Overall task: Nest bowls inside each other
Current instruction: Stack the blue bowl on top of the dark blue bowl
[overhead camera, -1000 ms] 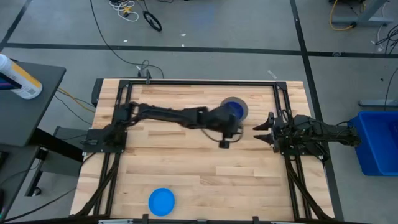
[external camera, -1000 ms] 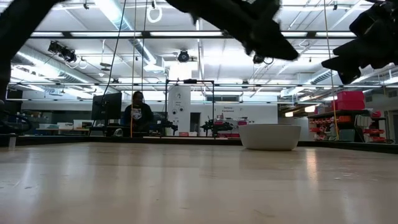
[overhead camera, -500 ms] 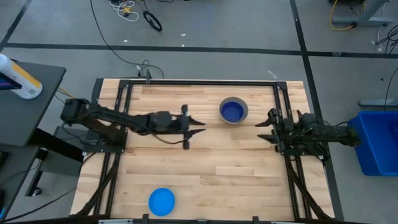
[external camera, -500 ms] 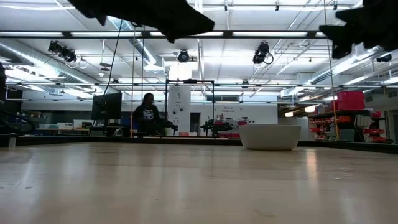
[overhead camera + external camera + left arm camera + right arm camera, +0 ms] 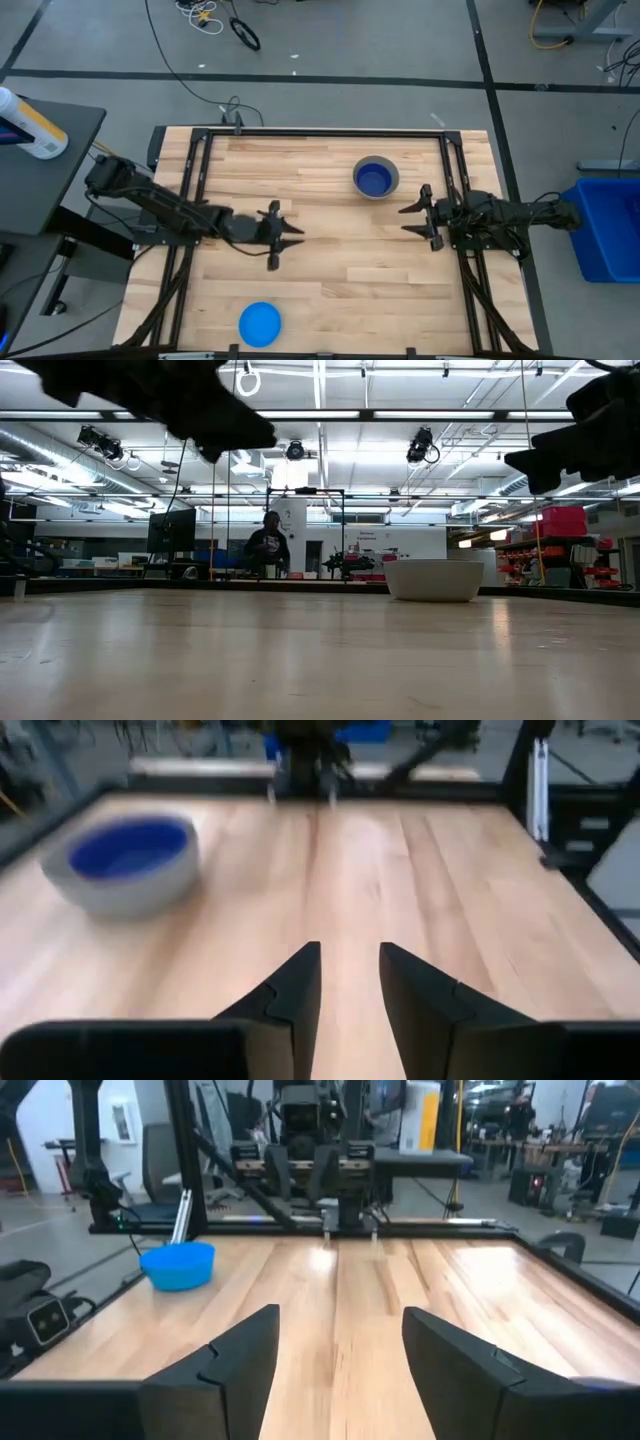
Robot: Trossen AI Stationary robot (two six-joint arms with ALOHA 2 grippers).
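Observation:
A grey bowl [image 5: 375,180] stands on its base at the table's far right, with a dark blue bowl [image 5: 373,180] nested inside it. Both also show in the left wrist view, grey bowl [image 5: 125,880] and dark blue bowl [image 5: 130,848]. A light blue bowl [image 5: 260,323] stands alone at the near edge. It shows too in the right wrist view, light blue bowl [image 5: 178,1266]. My left gripper [image 5: 298,233] hovers left of the table's middle, open by a narrow gap, nothing between its fingers [image 5: 300,985]. My right gripper [image 5: 404,221] waits open by the right edge, below the grey bowl in the picture.
Black frame rails [image 5: 320,133] run along the table's far, left and right sides. Bare wood lies between the two grippers and between them and the light blue bowl. A person [image 5: 267,550] stands in the room beyond the table.
My left gripper has drawn back from over the grey bowl toward the table's left and near side, sinking a little and rolling. The nested bowls have stayed where they were. The person in the room has walked to the right.

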